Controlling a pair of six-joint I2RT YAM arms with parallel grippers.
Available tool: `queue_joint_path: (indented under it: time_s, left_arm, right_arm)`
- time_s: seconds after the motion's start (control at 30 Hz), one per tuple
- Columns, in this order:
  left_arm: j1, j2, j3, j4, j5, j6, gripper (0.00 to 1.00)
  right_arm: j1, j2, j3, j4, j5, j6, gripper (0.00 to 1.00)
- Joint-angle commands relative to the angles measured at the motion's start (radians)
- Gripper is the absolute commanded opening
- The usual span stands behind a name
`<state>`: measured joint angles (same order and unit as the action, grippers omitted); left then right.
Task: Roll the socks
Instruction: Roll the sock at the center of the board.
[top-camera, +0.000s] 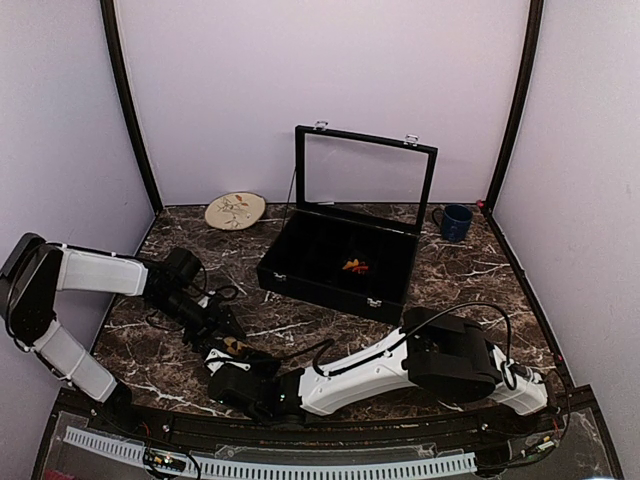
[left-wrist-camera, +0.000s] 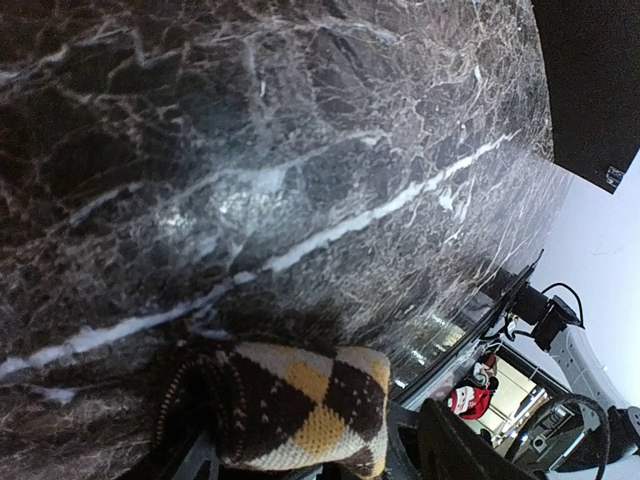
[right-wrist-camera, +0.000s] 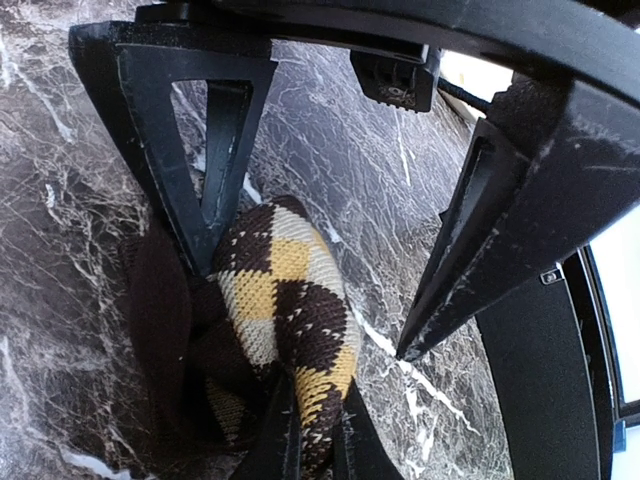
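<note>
**A:** Two socks overhead?
**B:** Yes. The red-orange sock (top-camera: 355, 266) lies inside the case (top-camera: 320, 290). The tan sock (top-camera: 237, 347) sits on the marble table (top-camera: 480, 275) at the case's seven o'clock, between the left gripper (top-camera: 225, 333) and the right gripper (top-camera: 230, 360).
**A:** Left wrist?
**B:** Tan sock at six o'clock, between that pincer's open jaws.
**A:** Right wrist?
**B:** The left gripper's jaws spread wide. The sock lies between them, touching the ten o'clock jaw, apart from the three o'clock one.

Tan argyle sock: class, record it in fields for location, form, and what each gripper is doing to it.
location: tan argyle sock on the marble table, at its near side
form: bunched into a loose roll
left gripper: open around one end
right gripper: shut on the sock
</note>
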<state>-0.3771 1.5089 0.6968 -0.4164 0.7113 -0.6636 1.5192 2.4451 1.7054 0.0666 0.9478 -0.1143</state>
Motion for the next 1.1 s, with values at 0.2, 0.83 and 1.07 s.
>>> queue_joint_path:
  time_s: [0.2,0.83,1.07]
  left_arm:
    - [-0.008,0.038,0.026,0.036,-0.043,-0.014,0.63]
    - [-0.047,0.136,0.093,0.086,0.004,-0.028,0.05]
    - [-0.058,0.155,0.085,0.106,-0.028,-0.008,0.0]
  right_arm:
    - [0.001,-0.035,-0.028,0.04,-0.022,0.019,0.0]
    - [0.007,-0.044,-0.039,0.059,-0.052,-0.002,0.0]
    - [0.004,-0.046,-0.036,0.034,-0.062,0.008,0.0]
